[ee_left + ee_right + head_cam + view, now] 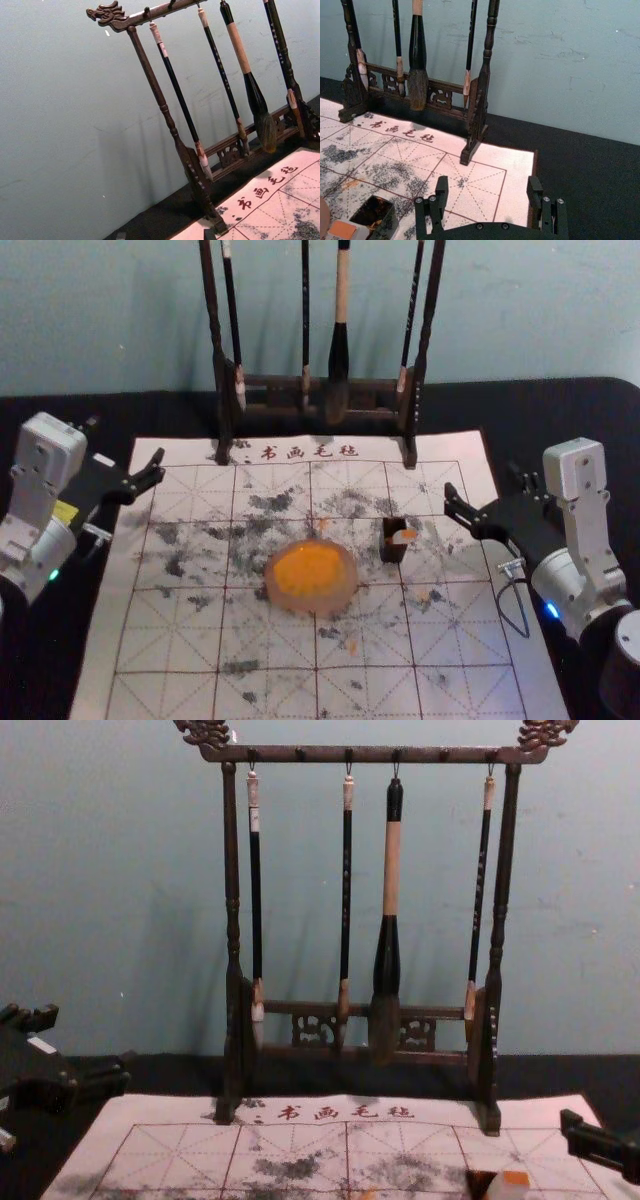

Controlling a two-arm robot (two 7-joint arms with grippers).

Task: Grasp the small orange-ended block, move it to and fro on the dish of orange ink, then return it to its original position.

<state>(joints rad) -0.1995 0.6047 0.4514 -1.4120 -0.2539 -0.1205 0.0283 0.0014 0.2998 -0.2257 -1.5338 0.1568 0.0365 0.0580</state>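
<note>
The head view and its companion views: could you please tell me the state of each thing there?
Left pincer: open and empty
Right pincer: open and empty
Orange-ended block: ungrasped
Dish: holding orange ink
Dark box: open-topped
Brushes: hanging
Rack: upright
Mat: flat, ink-stained

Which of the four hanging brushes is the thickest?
The third brush from the left in the chest view: it alone has a broad, bulging head and a tan handle section.

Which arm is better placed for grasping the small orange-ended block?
Probably the right. Its open right gripper is nearer the block, right of the dish; the left gripper is across the dish.
</note>
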